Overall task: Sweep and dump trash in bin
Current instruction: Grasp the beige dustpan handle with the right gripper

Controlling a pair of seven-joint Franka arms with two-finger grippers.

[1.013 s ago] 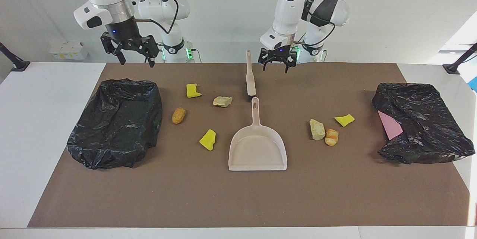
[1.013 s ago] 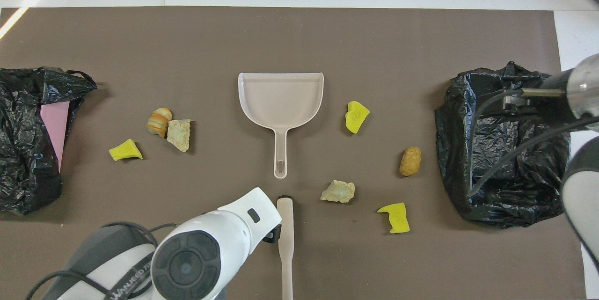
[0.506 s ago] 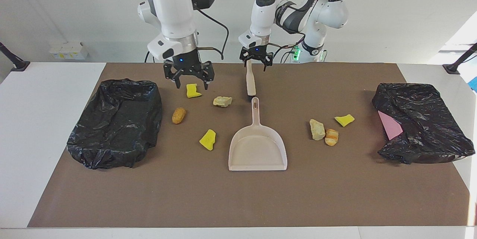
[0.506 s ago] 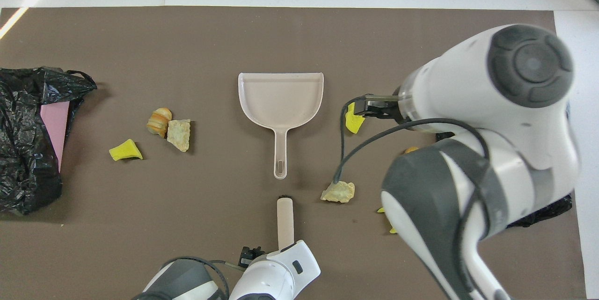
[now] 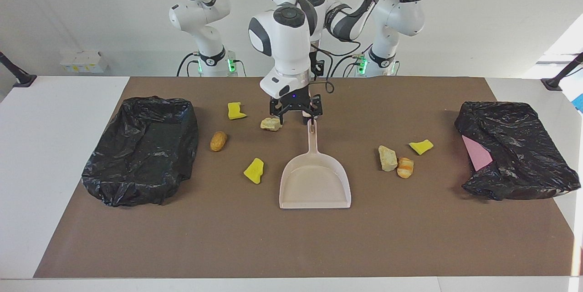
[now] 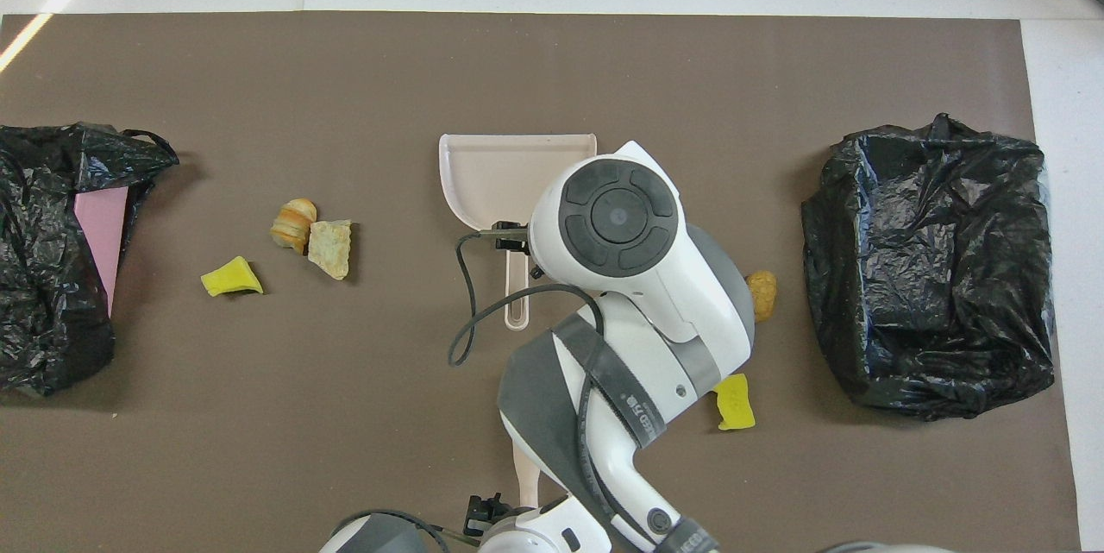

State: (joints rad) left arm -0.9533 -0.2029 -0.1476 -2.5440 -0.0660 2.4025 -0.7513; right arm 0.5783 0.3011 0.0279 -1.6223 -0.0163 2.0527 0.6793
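Trash, seven scraps, dots the brown surface before white walls. Right end effector, spread, hovers over one dustpan handle, two bins flanking; left end effector, spread, over one brush.

Two white Franka arms with dark grey joint bands.
Rounded glossy white shells cover both arms; the right arm ends in a round dark grey cap with moulded segments, seen from above. Black cables loop along the links of the left arm and the right one. Green lights glow at both bases. The right gripper is black, with a small blue light above it.
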